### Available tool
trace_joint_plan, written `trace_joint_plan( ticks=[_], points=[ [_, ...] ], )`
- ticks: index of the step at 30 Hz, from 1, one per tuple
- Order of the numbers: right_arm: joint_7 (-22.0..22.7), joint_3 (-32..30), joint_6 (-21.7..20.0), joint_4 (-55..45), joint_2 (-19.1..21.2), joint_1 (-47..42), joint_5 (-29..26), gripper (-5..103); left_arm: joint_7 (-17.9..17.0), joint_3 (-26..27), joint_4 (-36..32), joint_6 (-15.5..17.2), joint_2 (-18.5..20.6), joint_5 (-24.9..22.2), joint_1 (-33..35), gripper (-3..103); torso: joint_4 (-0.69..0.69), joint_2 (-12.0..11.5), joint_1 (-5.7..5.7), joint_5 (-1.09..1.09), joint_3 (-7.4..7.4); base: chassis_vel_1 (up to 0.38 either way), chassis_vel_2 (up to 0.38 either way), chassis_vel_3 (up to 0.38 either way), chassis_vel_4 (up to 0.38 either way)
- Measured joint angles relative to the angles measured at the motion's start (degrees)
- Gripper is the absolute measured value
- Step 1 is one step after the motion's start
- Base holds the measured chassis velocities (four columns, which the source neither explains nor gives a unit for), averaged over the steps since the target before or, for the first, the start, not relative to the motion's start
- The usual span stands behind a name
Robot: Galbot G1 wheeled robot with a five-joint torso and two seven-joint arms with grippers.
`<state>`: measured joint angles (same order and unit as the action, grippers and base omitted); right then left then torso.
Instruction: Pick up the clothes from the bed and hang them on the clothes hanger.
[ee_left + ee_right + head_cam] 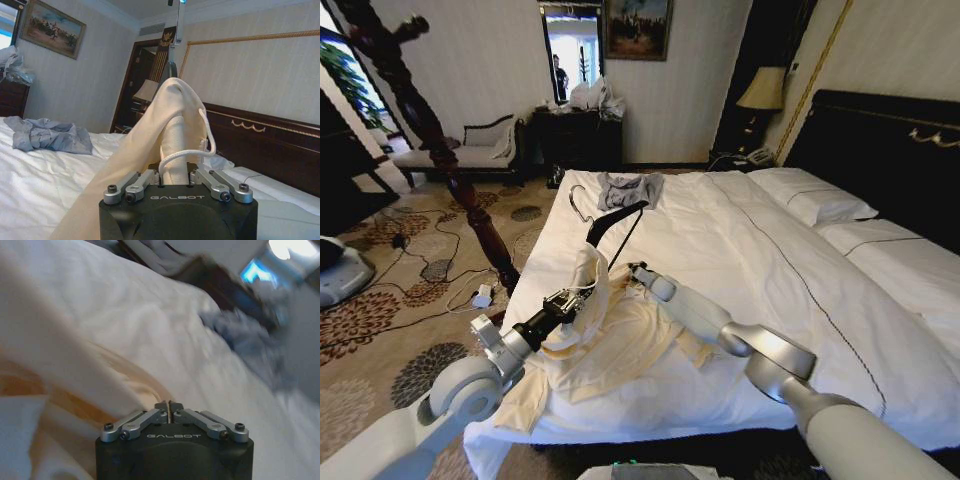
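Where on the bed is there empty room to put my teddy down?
Bare sheet runs down the middle of the bed, between the right arm and the pillows. It is crowded near the foot: the cream shirt, black hanger, left end effector and right end effector. The grey-blue garment sits farther up.

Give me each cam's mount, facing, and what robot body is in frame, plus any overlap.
Head: on the head, facing down the bed; both arms, left gripper shut on the cream shirt, black hanger above.
Left wrist: behind its jaws, facing the headboard; shirt bunched in them.
Right wrist: behind the shut right gripper, low over sheet and shirt.
Shared: the grey-blue garment in all three.
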<state>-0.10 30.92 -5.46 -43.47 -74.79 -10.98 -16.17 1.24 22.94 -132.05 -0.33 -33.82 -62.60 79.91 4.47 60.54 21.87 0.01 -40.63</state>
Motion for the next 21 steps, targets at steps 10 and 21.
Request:
trace_joint_plan(
  ticks=[10, 21],
  points=[
    [0.77, -4.48, -2.95, -0.34, 1.22, 0.37, -16.20, 41, -0.08, -0.59, -0.22, 0.00, -0.23, 0.36, 0.11, 20, -0.01, 0.00, 0.00, -0.01, 0.01, 0.000, 0.000, 0.000, 0.000],
    [1.06, -4.38, -6.05, 6.42, -0.63, 1.08, -16.46, 84, -0.02, -1.03, -0.25, 0.00, -0.17, 0.44, -0.20, 20, -0.02, 0.00, 0.00, -0.01, 0.01, 0.000, 0.000, 0.000, 0.000]
  ],
)
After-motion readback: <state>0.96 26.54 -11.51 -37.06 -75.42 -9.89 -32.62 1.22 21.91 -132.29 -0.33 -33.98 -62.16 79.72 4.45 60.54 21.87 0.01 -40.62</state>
